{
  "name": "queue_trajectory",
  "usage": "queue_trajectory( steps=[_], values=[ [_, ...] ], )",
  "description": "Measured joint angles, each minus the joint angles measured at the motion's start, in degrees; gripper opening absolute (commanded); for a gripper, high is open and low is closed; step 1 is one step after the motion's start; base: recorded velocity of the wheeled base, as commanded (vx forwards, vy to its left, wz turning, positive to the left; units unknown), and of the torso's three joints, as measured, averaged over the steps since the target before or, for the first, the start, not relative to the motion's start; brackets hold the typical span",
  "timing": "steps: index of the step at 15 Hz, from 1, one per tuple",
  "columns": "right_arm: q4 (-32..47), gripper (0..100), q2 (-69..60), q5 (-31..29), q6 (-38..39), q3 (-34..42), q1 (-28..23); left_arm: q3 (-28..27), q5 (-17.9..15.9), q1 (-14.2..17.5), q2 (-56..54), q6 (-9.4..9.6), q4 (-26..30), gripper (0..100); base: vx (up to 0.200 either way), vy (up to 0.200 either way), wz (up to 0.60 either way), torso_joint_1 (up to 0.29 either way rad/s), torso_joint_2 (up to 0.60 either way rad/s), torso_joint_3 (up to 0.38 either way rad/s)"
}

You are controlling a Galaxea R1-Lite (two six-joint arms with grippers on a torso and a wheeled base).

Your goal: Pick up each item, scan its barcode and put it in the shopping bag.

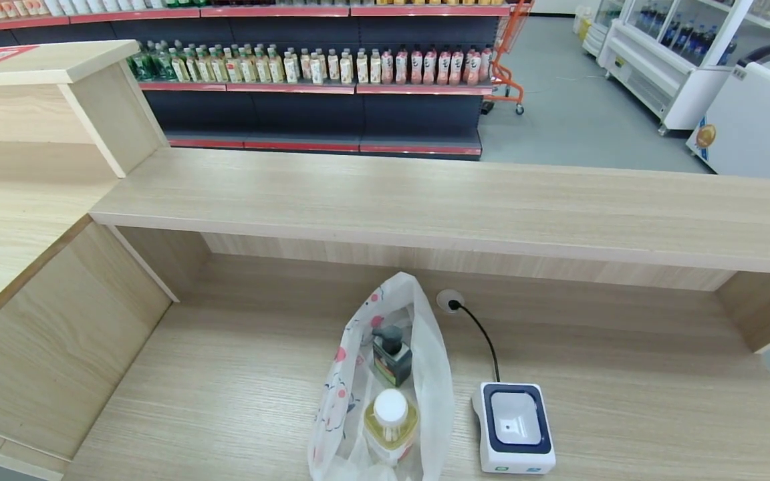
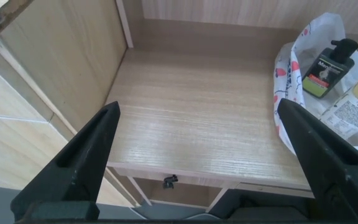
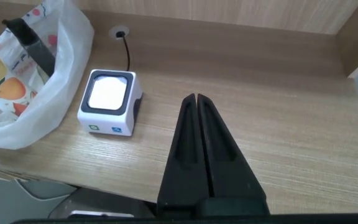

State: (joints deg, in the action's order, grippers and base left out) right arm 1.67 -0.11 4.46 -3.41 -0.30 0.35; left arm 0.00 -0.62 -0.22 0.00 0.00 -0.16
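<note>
Well apart: shopping bag [image 3: 64,81], right pincer [image 3: 196,98].

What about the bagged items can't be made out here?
- Head view: yellow bottle base hidden by shopping bag folds; bag bottom cut off by lower edge.
- Left wrist view: black pump bottle label print too small to read.
- Right wrist view: yellow bottle mostly cut off by the picture's edge.
</note>
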Motion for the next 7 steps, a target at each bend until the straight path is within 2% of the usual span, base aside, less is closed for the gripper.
queue_trajectory(
  steps=[7],
  values=[
    [0.0,0,0.0,0.0,0.0,0.0,0.0,0.0,0.0,0.0,0.0,0.0,0.0,100,0.0,0.0,0.0,0.0,0.0,0.0]
  ],
)
